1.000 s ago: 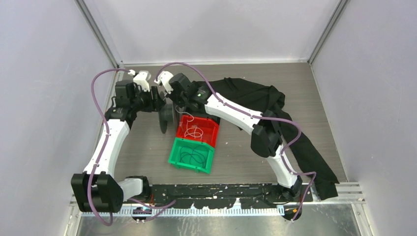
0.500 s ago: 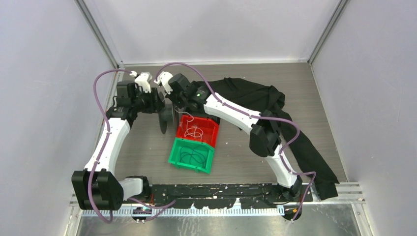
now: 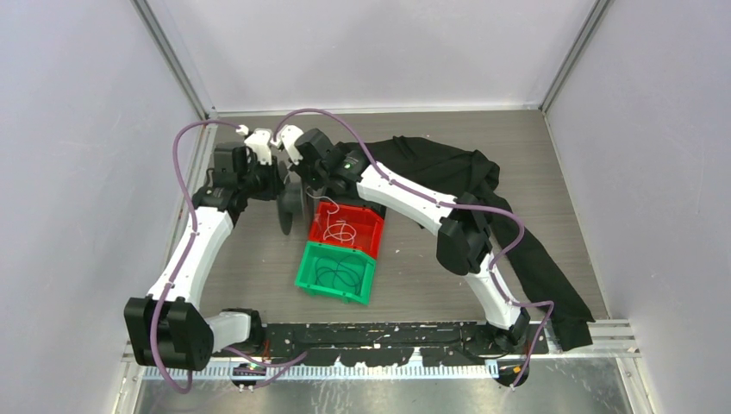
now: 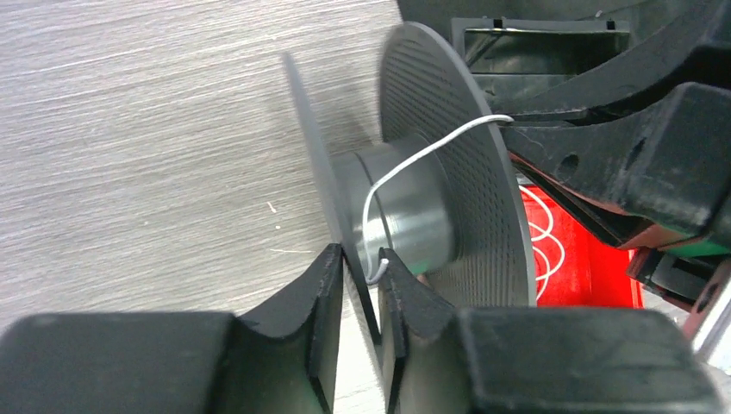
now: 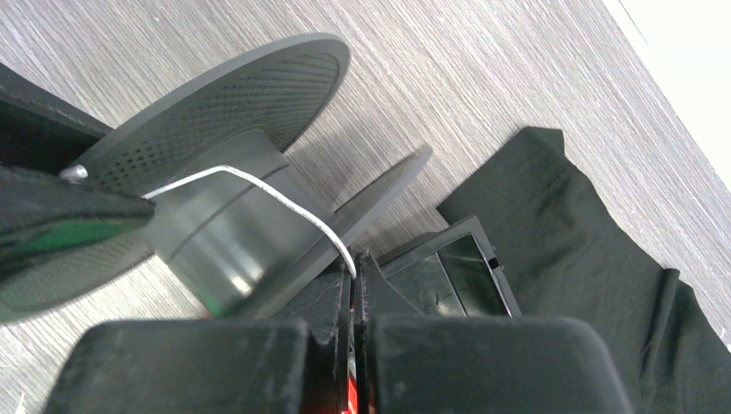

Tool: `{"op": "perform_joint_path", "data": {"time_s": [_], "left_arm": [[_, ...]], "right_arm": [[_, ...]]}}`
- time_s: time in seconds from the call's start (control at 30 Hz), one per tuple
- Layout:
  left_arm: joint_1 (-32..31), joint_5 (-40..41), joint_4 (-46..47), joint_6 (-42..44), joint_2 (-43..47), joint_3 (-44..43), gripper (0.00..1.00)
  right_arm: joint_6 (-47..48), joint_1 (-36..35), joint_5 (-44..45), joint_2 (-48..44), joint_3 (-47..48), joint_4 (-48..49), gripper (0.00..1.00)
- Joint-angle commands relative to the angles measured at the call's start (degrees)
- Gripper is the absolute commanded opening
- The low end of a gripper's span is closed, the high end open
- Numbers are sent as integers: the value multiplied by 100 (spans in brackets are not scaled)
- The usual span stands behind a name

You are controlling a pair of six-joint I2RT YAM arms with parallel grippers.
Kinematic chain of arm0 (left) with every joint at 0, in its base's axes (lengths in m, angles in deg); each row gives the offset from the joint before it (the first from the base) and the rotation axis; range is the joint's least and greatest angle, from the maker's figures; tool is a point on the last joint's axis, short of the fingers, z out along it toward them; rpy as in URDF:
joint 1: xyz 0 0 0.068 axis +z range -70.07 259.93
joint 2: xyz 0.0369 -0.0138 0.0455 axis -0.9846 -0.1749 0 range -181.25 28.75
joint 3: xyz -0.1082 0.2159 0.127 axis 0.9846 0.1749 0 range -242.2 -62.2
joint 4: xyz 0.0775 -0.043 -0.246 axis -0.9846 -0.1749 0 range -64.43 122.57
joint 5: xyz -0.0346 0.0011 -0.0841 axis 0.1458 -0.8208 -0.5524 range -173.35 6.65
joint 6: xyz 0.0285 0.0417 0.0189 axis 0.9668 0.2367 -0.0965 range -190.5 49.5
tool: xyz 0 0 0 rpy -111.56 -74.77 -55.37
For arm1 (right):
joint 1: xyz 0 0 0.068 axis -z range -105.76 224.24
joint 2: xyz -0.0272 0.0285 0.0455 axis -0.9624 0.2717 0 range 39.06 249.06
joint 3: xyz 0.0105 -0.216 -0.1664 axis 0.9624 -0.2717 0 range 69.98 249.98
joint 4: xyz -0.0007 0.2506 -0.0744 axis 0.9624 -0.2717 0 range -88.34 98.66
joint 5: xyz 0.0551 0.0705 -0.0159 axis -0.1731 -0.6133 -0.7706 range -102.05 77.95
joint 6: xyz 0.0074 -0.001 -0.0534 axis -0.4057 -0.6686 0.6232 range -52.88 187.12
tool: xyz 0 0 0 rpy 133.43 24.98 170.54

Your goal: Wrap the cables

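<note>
The cable, a thin white strand, ran across the hub of the grey spool into the right gripper, which was pinched shut on it. Its loose loops lay in the red bin just nearer. The left gripper straddled the spool's left flange with its jaws narrow; whether it was clamped could not be told.

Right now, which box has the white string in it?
The red box, nearer the spool, holds the white string. The green box beside it holds dark loops.
</note>
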Motion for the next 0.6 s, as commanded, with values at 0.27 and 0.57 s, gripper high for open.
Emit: {"op": "perform_joint_path", "data": {"time_s": [0.27,0.57], "left_arm": [[-155,168,212,74,-44,-237,1],[-147,34,-401,689,125,-690,0]], "right_arm": [[-219,-11,-110,-167,17,185,0],[-842,161,163,-977,-258,21,73]]}}
